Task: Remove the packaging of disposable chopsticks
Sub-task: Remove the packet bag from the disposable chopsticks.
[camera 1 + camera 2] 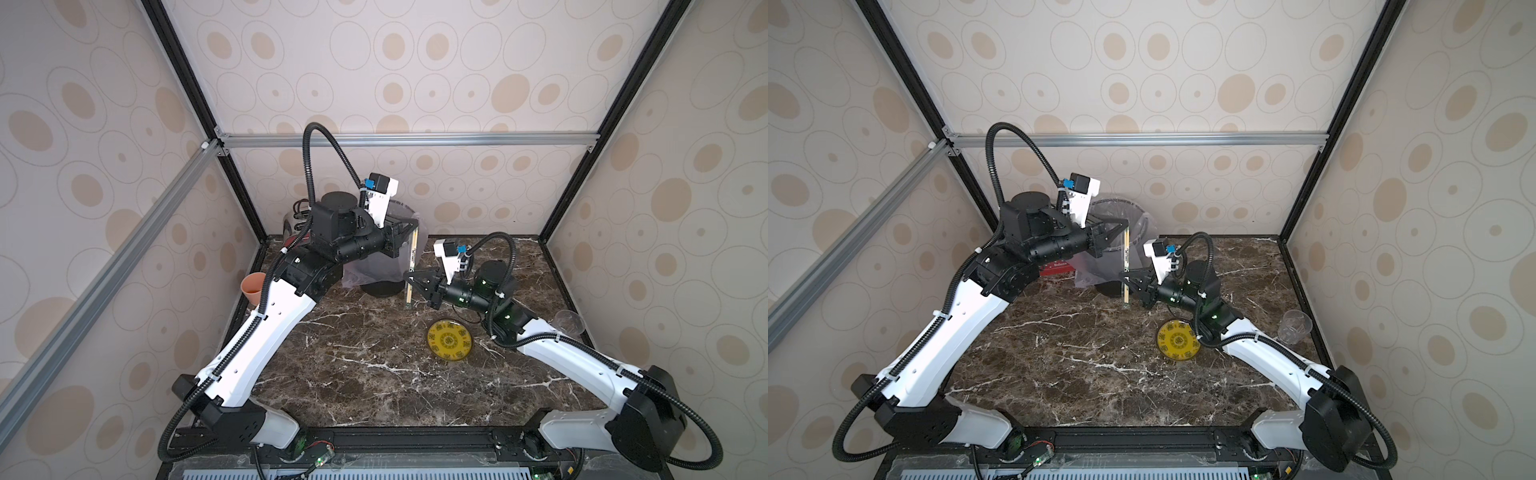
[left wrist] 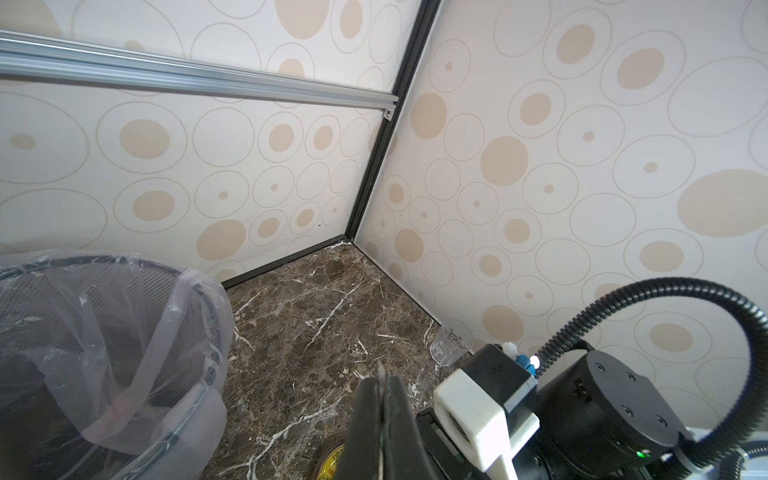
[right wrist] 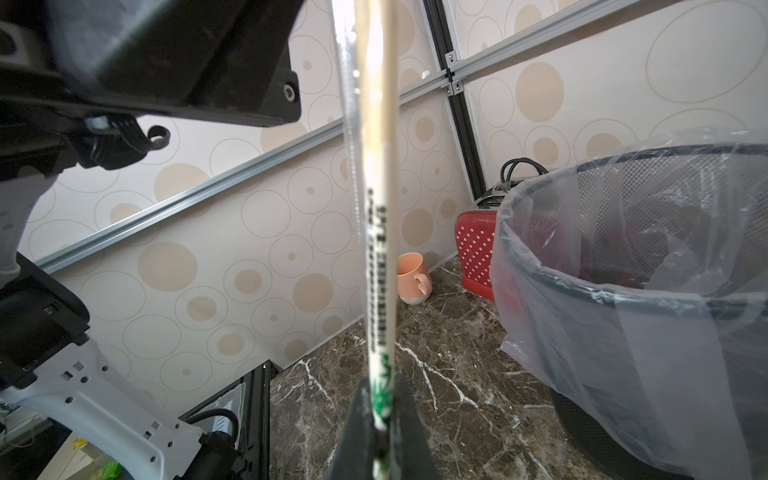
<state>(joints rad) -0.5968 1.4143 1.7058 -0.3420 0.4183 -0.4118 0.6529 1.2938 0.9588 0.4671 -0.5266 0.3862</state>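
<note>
Plate (image 1: 449, 341) is yellow (dark motifs); mug (image 3: 411, 282) peach.

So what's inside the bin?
A clear liner bag shows inside the mesh bin. Its crumpled folds cover the bottom, so anything lying there is hidden.

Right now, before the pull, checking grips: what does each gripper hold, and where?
Right gripper clamps the disposable chopsticks, through the packaging, near their lower end; left gripper pinches the packaging's top end.
</note>
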